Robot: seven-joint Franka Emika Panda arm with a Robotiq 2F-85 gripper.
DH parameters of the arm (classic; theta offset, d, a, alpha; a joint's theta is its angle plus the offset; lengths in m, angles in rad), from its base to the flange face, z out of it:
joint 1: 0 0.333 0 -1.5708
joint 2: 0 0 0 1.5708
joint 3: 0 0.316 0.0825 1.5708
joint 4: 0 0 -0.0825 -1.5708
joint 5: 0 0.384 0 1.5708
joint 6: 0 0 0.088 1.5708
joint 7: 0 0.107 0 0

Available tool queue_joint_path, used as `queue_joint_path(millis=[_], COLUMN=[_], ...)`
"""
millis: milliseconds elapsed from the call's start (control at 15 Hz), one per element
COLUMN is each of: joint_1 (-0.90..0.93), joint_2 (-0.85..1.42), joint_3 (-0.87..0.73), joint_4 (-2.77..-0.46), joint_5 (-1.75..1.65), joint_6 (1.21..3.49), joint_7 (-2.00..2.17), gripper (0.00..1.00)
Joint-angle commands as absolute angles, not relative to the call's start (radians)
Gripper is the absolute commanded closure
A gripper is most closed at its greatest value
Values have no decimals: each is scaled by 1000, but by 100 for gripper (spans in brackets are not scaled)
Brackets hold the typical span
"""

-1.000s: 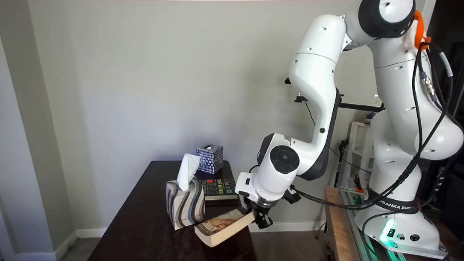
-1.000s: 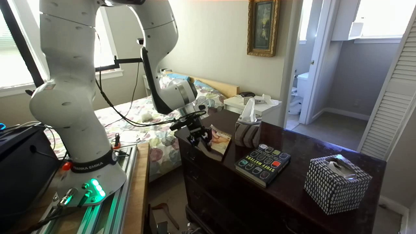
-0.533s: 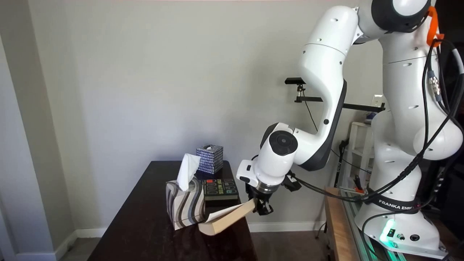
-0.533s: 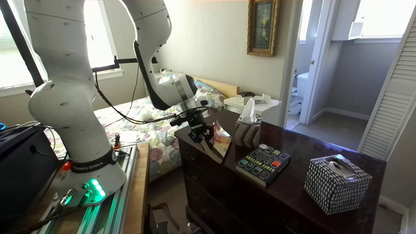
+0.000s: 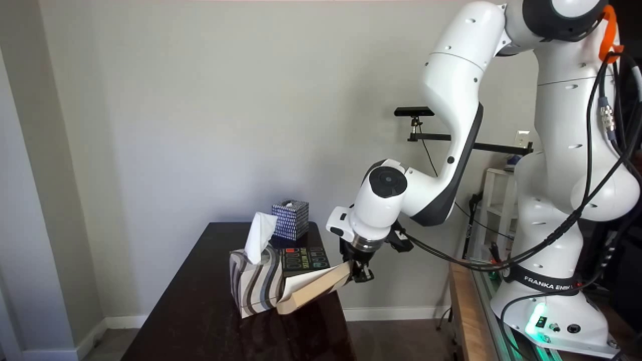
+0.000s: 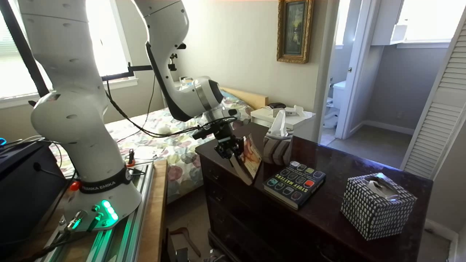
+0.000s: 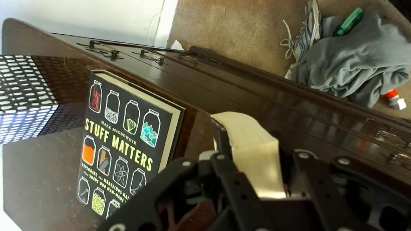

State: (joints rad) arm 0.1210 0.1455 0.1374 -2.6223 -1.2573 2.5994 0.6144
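Note:
A thick paperback (image 5: pixel 317 290) is pinched between the fingers of my gripper (image 5: pixel 358 268) at one end. It slants down from the grip, and its far end is low beside the striped tissue box (image 5: pixel 257 283); whether they touch I cannot tell. Its picture cover (image 6: pixel 252 157) sags away from the pages. In the wrist view the pale page block (image 7: pixel 253 144) stands between both fingers. A dark book, "Stuff Matters" (image 7: pixel 118 138), lies flat close by on the dresser top (image 6: pixel 327 160), and in an exterior view the paperback partly covers it.
A black-and-white patterned tissue box (image 6: pixel 376 203) stands at one end of the dresser. White tissue (image 5: pixel 261 235) sticks up from the striped box. Clothes (image 7: pixel 356 61) and a shoe (image 7: pixel 306 33) lie on the floor. A bed (image 6: pixel 153 145) is behind the arm.
My gripper has risen with the paperback, whose held end is lifted and whose slant is steeper. The cover has come away from the pages. Both tissue boxes and the dark book stayed put.

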Motion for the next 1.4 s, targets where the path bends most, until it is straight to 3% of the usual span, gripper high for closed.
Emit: queue_joint_path(millis=[0,1000,1333], joint_1=[100,61,51], joint_2=[161,249,189], joint_3=[121,64,35], joint_4=[-2616,-2554,-2572], joint_5=[-1272,-1354,-1400], joint_6=[2667,2917,2887], joint_7=[617,658,602], gripper=[90,90,90])
